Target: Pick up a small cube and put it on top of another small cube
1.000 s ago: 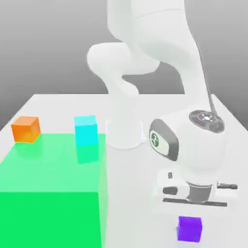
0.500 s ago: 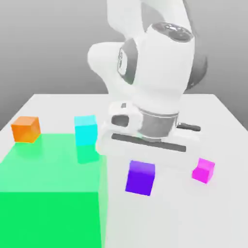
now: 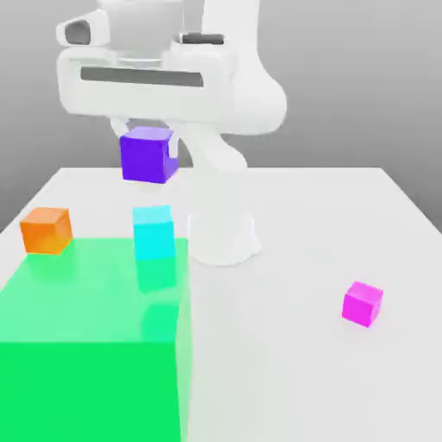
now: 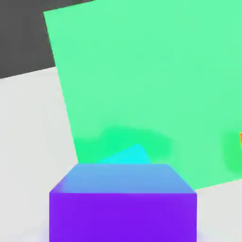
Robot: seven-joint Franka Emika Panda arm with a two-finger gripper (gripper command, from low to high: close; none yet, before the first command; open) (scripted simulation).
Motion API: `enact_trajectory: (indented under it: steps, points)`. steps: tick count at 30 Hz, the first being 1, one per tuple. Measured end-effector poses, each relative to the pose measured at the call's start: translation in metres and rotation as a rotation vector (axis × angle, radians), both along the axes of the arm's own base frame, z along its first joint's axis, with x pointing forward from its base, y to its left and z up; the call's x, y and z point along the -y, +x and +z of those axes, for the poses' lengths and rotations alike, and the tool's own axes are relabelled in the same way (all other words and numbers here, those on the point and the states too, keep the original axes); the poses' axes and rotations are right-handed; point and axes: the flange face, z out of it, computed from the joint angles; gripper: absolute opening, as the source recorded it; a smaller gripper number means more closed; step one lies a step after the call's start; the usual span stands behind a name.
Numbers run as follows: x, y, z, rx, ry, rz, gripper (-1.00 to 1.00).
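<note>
Grey wall behind, pale worktop [image 3: 285,345] carrying a big green block [image 3: 95,293], our landmark. Purple cube [image 3: 147,155] is up in the air above the block's far edge, on the exterior view's left, gripped by the tool [image 3: 145,142], fingers closed on its sides. Cyan cube [image 3: 154,233] is at the block's far edge, under the purple one; orange cube [image 3: 47,231] is near the block's far corner on the exterior view's left. Magenta cube [image 3: 363,304] sits on the worktop, well apart from the block on the exterior view's right. Step in hand, judged: carry over, line up above cyan, probably the stack target, then lower. Risks: in the hand view the cyan cube peeks out past the purple one and looks turned relative to it, so lowering without correcting could leave a corner overhang and a tip. Coming down too fast or off centre could shove cyan along the green block or off its far edge, purple going with it. Opening too high would drop purple and let it bounce. Sideways speed at release might drag it off. Fingers reaching below purple's base, if they do, could knock cyan first.
</note>
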Motion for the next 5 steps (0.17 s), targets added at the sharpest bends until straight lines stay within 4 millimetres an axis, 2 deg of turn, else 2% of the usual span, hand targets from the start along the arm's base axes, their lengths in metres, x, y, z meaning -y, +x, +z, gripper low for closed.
enact_trajectory:
  steps: [1,2,5]
  points:
    - [0.0003,-0.0009,-0.0141,0.0,0.001,-0.002,-1.0]
    - [0.0004,-0.0017,-0.0224,0.0,0.002,-0.002,1.0]
    - [0.0004,-0.0017,-0.0224,0.0,0.002,-0.002,1.0]
